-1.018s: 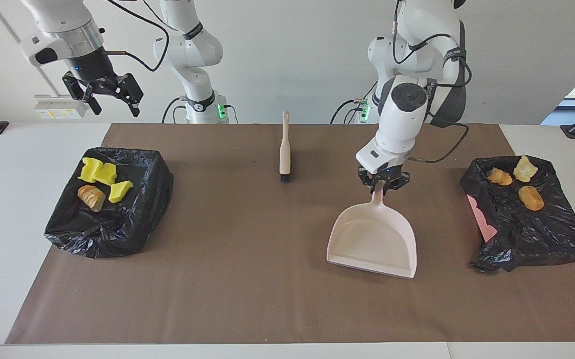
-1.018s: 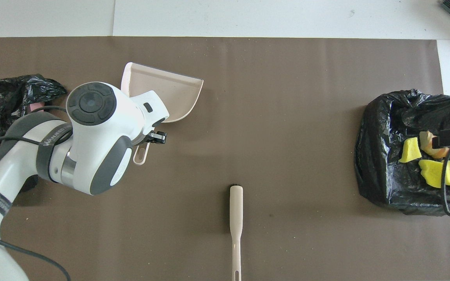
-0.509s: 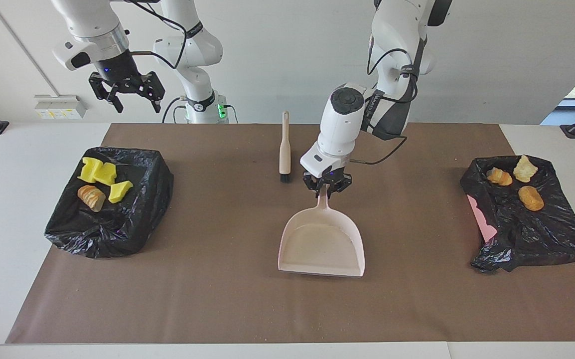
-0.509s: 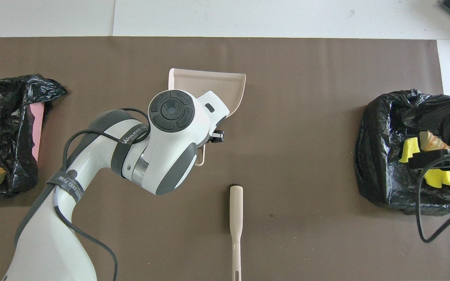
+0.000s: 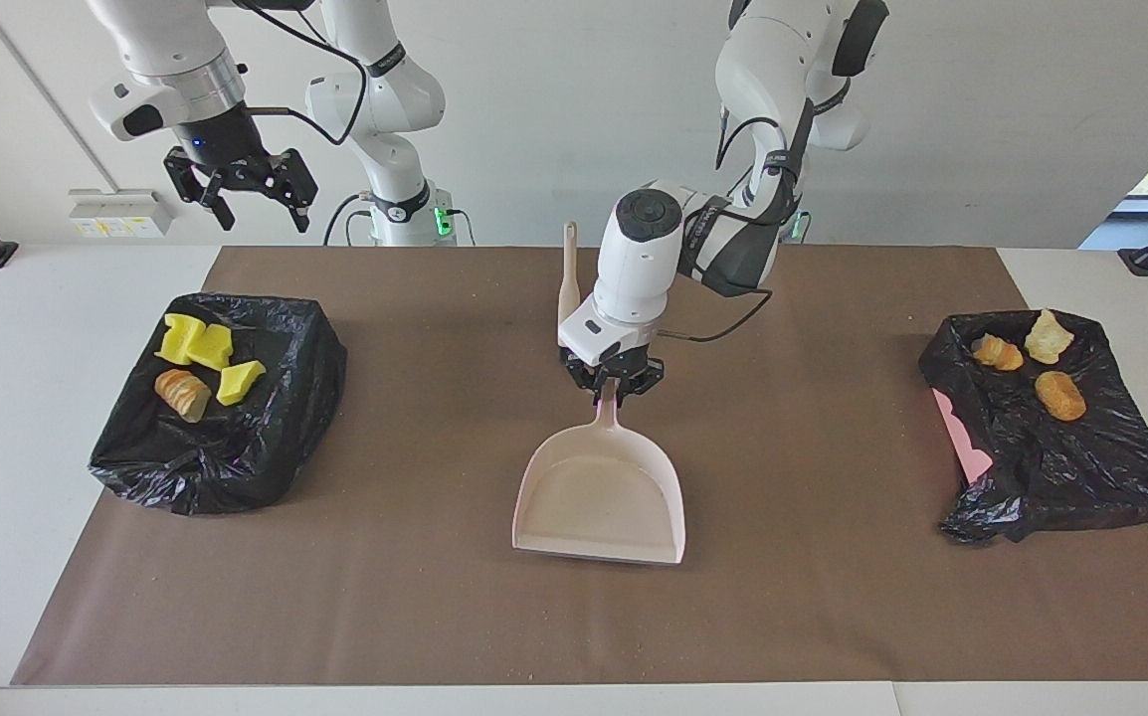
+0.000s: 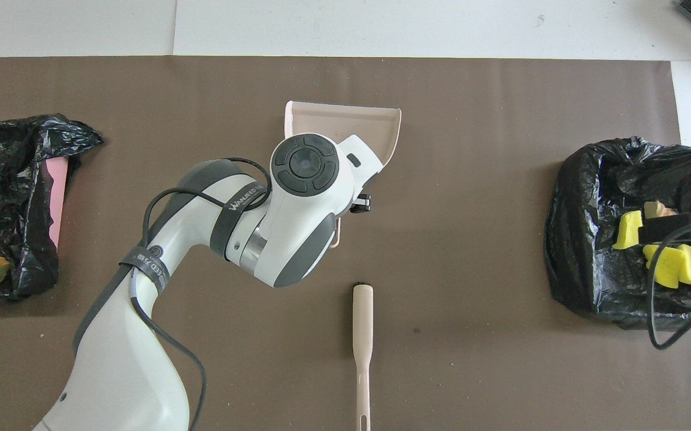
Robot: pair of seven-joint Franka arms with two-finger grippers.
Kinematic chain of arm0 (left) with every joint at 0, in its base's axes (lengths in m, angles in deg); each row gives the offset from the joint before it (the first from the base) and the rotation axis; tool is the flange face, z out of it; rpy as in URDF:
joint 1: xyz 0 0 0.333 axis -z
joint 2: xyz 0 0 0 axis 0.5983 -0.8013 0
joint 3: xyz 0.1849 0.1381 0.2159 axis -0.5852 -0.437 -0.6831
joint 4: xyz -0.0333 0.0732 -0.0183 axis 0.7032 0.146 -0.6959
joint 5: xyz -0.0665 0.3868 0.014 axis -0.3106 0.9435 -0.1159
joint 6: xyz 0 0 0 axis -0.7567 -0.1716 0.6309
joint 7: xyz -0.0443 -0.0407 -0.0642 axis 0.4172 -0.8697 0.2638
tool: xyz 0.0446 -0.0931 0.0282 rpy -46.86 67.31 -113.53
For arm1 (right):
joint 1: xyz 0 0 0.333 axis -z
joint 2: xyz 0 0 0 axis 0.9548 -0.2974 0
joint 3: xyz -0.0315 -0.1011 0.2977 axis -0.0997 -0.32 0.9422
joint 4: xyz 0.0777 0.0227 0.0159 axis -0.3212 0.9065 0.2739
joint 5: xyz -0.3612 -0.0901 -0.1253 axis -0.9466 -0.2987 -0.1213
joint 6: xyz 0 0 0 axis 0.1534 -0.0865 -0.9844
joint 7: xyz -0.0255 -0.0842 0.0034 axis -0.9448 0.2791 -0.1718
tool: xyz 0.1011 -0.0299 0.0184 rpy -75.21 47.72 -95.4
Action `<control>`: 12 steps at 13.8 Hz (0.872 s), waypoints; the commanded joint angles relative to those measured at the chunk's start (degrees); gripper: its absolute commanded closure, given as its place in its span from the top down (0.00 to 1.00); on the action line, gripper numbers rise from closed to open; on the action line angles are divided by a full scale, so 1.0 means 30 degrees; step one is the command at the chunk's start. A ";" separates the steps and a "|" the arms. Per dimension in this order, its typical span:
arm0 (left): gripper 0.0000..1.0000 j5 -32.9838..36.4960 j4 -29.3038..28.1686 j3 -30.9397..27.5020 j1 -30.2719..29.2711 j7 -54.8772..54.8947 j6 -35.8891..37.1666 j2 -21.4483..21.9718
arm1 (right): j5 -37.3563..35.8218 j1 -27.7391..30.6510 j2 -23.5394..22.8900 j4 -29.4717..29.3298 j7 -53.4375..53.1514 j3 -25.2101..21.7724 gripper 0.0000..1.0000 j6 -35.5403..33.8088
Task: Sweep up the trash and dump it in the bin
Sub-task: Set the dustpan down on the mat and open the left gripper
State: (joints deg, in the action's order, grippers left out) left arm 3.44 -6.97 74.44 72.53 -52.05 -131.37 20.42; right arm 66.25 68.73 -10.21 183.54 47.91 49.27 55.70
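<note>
My left gripper is shut on the handle of the empty pale pink dustpan, which lies low at the middle of the brown mat; in the overhead view my wrist covers its handle. Three yellow pieces and a bread chunk lie in the black-bag bin toward the right arm's end. Three bread chunks lie in the other black-bag bin toward the left arm's end. My right gripper is open and empty, raised over the bin with the yellow pieces.
A beige hand brush lies on the mat nearer to the robots than the dustpan, bristles pointing away from them; it also shows in the overhead view. Fine crumbs speckle the mat. A pink edge shows under one bag.
My left gripper has carried the dustpan from near the left arm's bin to the middle of the mat. My right gripper has shifted slightly above the other bin.
</note>
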 commanded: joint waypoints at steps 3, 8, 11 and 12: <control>0.16 -0.0578 0.1181 -0.0355 0.0464 -0.1620 -0.0138 -0.1273 | 0.0170 0.0356 -0.0545 -0.0605 -0.0278 -0.0027 1.00 -0.0099; 0.61 -0.0550 0.1093 -0.0355 0.0963 -0.1623 -0.0139 -0.1335 | -0.0093 0.0444 -0.0545 -0.0634 -0.0539 -0.0056 1.00 -0.0099; 0.95 -0.0257 0.1093 -0.0384 0.0992 -0.1594 -0.0110 -0.1247 | -0.0064 0.0416 -0.0486 -0.0605 -0.0395 0.0060 1.00 -0.0304; 1.00 -0.0286 0.1093 -0.0413 0.0905 -0.1449 -0.0168 -0.1073 | 0.0139 0.0299 -0.0486 -0.0605 -0.0366 0.0119 1.00 -0.0304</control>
State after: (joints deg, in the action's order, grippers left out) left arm 2.69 -4.71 74.21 74.67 -56.55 -131.73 17.09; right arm 66.27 69.57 -11.37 182.55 47.54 49.00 55.65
